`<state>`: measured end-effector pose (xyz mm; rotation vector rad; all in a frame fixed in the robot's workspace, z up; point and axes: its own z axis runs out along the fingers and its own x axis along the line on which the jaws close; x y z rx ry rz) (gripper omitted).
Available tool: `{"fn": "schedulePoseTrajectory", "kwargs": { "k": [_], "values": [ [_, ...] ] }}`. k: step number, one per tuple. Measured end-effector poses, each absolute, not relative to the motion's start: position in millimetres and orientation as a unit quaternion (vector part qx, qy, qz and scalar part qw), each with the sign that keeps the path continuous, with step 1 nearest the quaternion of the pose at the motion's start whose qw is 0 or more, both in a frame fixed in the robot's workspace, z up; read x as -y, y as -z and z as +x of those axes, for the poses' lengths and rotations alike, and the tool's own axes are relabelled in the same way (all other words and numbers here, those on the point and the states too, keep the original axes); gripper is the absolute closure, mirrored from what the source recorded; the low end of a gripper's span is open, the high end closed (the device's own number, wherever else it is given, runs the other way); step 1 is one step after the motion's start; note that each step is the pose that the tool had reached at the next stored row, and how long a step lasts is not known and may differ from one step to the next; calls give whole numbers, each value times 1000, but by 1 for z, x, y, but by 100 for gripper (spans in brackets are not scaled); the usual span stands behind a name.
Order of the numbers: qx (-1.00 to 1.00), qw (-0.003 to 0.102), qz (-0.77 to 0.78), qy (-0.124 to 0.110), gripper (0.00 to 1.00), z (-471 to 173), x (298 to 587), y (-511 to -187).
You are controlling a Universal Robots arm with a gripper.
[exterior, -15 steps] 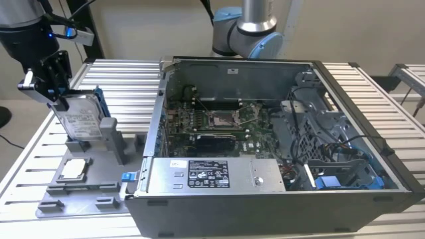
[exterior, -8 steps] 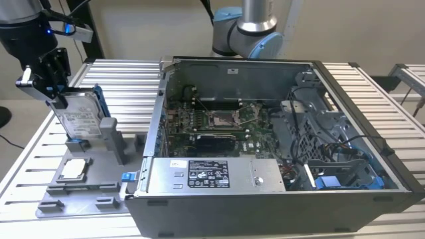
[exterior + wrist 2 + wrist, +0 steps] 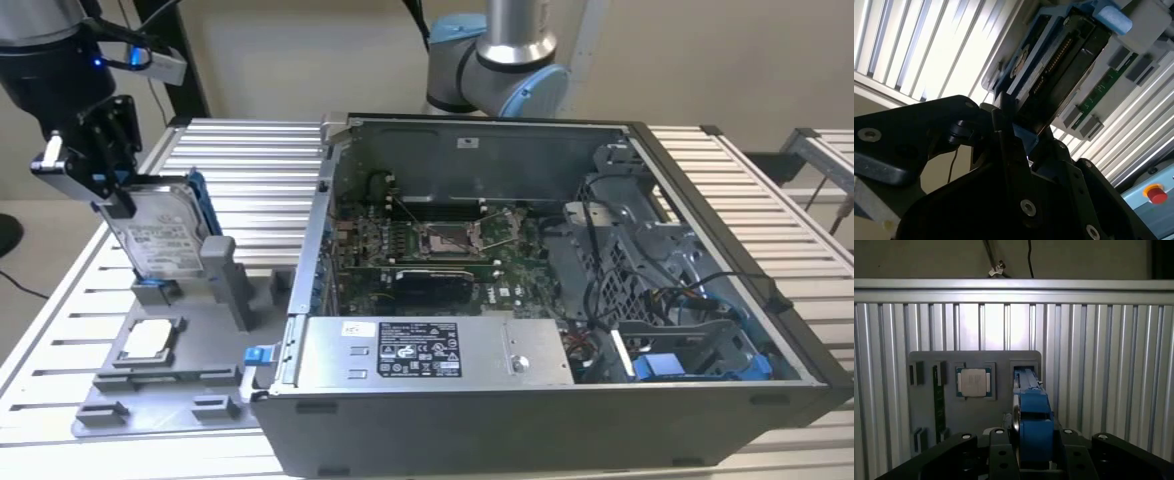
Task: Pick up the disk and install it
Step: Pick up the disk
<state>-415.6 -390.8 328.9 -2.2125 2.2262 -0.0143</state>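
Observation:
The disk [image 3: 163, 238], a silver-grey drive with a white label in a blue carrier frame, stands upright at the exterior view's left. Its lower end is at the slot of the grey fixture tray [image 3: 200, 385]. My gripper [image 3: 118, 198] is shut on the disk's top edge, one black finger on each side. In the first wrist view the blue carrier [image 3: 1033, 427] sits between the fingers of the gripper [image 3: 1033, 445], above the tray's slot [image 3: 1024, 371]. The second wrist view shows the disk's connector end [image 3: 1064, 70] reaching out from the gripper [image 3: 1009, 127].
An open computer case [image 3: 747, 300] fills the exterior view's right, with a motherboard [image 3: 441, 240], a large silver box [image 3: 427, 350] and a bay with blue parts [image 3: 667, 365]. A small square chip [image 3: 147, 340] lies in the tray. The table [image 3: 267, 170] is slatted aluminium.

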Motion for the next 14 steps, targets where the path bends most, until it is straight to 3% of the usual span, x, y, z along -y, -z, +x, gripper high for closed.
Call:
{"fn": "schedulePoseTrajectory", "kwargs": {
  "k": [14],
  "values": [
    [-709,2,-705,5,100,-415,391,-340]
  ]
}}
